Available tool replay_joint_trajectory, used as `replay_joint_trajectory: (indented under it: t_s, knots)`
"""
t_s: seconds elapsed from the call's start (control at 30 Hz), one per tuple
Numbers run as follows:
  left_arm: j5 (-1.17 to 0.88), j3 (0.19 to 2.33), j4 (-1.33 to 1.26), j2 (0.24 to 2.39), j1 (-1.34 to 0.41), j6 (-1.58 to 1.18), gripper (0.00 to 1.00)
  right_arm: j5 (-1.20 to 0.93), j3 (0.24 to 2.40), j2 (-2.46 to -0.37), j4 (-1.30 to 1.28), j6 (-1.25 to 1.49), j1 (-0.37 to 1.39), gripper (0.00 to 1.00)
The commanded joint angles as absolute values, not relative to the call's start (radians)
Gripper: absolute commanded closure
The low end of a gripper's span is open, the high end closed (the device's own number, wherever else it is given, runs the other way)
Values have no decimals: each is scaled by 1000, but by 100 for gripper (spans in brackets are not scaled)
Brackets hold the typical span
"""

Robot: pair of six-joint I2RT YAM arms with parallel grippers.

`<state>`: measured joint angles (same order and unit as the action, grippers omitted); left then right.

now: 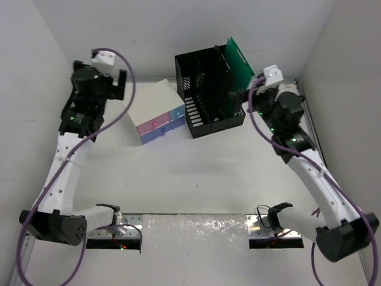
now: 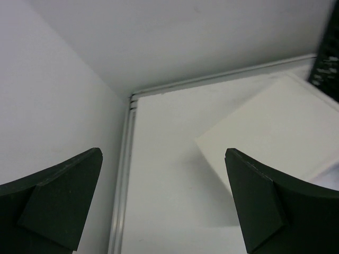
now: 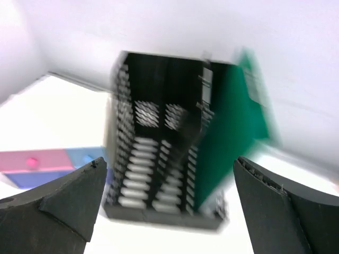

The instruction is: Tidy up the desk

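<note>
The desk [image 1: 196, 173] is a white tabletop with a pale metal rim. My left gripper [image 1: 113, 82] is open and empty at the far left, above the desk beside the cream-topped drawer box [image 1: 156, 110]. In the left wrist view its jaws [image 2: 164, 201] stand wide apart over bare desk, with the box top [image 2: 270, 132] to the right. My right gripper [image 1: 247, 98] is open and empty, just right of the black mesh file rack [image 1: 208, 92]. A green folder [image 1: 239, 56] stands in the rack's right slot. The right wrist view is blurred and shows the rack [image 3: 159, 159] and folder [image 3: 233, 127] ahead of the jaws [image 3: 169, 201].
White walls close in the desk on the left, back and right. The desk's rim [image 2: 123, 185] runs along the left wall to the far corner. The box's pink drawer [image 1: 153, 124] and blue drawer [image 1: 177, 112] face the front. A foil-like strip [image 1: 196, 229] lies between the arm bases.
</note>
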<state>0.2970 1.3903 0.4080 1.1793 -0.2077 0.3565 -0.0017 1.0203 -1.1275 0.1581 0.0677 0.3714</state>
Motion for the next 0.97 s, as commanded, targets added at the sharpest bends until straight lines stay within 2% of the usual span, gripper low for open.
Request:
replay_joint_trajectory:
  t_s: [0.0, 0.03, 0.07, 0.1, 0.13, 0.17, 0.23, 0.37, 0.53, 0.77, 0.93]
  knots:
    - [114, 1416, 402, 1155, -48, 288, 0, 91, 1048, -1109, -329, 99, 178, 1]
    - [66, 1398, 390, 1155, 39, 279, 0, 24, 1004, -1136, -362, 151, 26, 1]
    - [52, 1381, 373, 1154, 76, 272, 0, -51, 965, -1153, -333, 182, 25, 1]
    - [60, 1362, 338, 1151, 121, 256, 0, -190, 877, -1198, -231, 225, -124, 1]
    - [66, 1321, 321, 1150, 136, 235, 0, -248, 839, -1228, -182, 317, -185, 1]
    - [69, 1298, 307, 1150, 147, 230, 1, -285, 809, -1258, -146, 359, -286, 1]
    - [95, 1229, 287, 1158, 164, 224, 1, -267, 772, -1351, -113, 447, -343, 1]
    - [132, 1082, 224, 1155, 190, 230, 0, -192, 793, -1454, -178, 388, -357, 1]
    - [140, 930, 137, 1146, 201, 218, 0, -97, 767, -1457, -166, 382, -357, 1]
    - [170, 908, 118, 1147, 201, 219, 0, -71, 750, -1422, -143, 371, -357, 1]
    - [147, 896, 109, 1137, 202, 210, 0, -175, 690, -1385, -48, 347, -357, 1]
